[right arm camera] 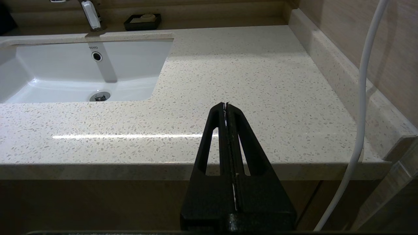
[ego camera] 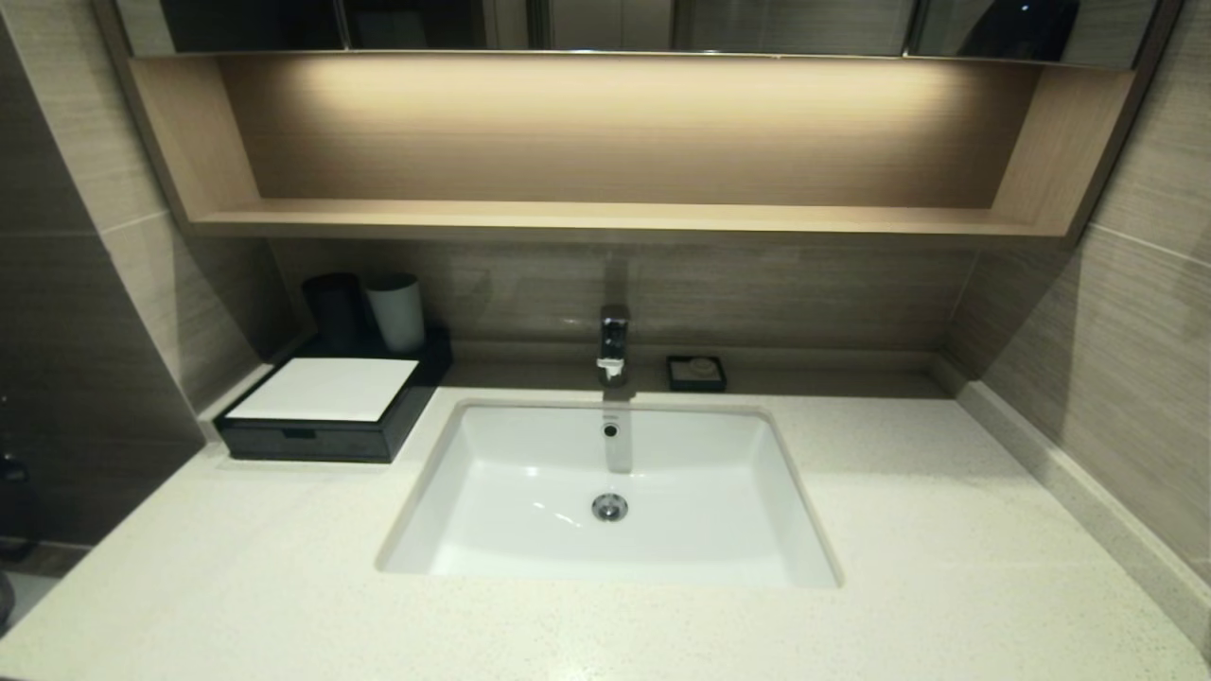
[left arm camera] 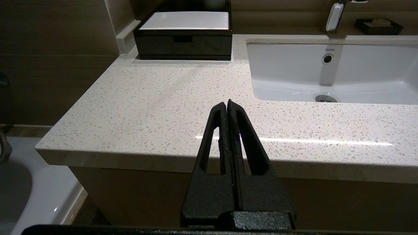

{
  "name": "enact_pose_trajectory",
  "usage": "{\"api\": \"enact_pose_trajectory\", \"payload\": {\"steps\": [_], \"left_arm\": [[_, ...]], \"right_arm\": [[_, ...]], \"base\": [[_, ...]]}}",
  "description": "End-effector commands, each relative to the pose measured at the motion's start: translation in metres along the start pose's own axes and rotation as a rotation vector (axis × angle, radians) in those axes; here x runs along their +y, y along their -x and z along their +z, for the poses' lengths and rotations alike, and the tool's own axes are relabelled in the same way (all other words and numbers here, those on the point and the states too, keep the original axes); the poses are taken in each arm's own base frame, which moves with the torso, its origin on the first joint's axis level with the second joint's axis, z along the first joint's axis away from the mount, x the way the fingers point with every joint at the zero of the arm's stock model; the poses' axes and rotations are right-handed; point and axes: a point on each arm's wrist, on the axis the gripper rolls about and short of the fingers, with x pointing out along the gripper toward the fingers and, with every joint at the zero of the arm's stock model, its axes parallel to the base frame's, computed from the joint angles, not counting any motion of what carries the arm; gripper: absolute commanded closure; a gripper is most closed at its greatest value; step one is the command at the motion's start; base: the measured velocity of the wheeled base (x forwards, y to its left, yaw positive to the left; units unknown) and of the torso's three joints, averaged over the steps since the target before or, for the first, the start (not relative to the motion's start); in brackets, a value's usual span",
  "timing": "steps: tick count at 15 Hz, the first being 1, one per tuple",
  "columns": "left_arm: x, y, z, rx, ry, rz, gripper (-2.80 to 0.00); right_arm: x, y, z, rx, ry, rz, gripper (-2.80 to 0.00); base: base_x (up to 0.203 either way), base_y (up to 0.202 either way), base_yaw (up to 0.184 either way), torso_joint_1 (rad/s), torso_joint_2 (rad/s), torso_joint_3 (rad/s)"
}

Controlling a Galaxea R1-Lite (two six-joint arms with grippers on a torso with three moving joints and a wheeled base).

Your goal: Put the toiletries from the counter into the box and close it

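Note:
No toiletries but a bar of soap show in any view. The black box (ego camera: 303, 440) with its white top panel sits at the counter's back left, its front drawer pushed in; the left wrist view shows the box (left arm camera: 184, 45) too. The speckled cream counter (ego camera: 946, 530) is bare around the basin. Neither gripper appears in the head view. My left gripper (left arm camera: 227, 101) hovers before the counter's front edge, left of the basin, shut with nothing in it. My right gripper (right arm camera: 226, 104) hangs before the front edge right of the basin, shut and empty as well.
A white basin (ego camera: 530, 492) is sunk mid-counter, with a chrome faucet (ego camera: 613, 342) behind it. A small black soap dish (ego camera: 696, 373) sits right of the faucet. A dark cup (ego camera: 333, 307) and a white cup (ego camera: 396, 312) stand behind the box. A white cable (right arm camera: 361, 98) hangs near the right wall.

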Motion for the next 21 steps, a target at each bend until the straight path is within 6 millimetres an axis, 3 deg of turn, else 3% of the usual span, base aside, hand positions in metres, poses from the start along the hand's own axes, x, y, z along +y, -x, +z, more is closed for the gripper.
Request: {"api": "enact_pose_trajectory", "payload": {"steps": [1, 21], "left_arm": [[0.0, -0.0001, 0.0, 0.002, -0.001, -0.001, 0.0], [0.0001, -0.0001, 0.0001, 0.001, 0.024, 0.005, 0.0]], "right_arm": [[0.0, -0.0001, 0.0001, 0.001, -0.001, 0.0, 0.0], [0.0, 0.0, 0.0005, 0.0, -0.001, 0.0, 0.0]], "base": [[0.0, 0.0, 0.0, 0.0, 0.0, 0.0], [0.0, 0.0, 0.0, 0.0, 0.0, 0.0]]}}
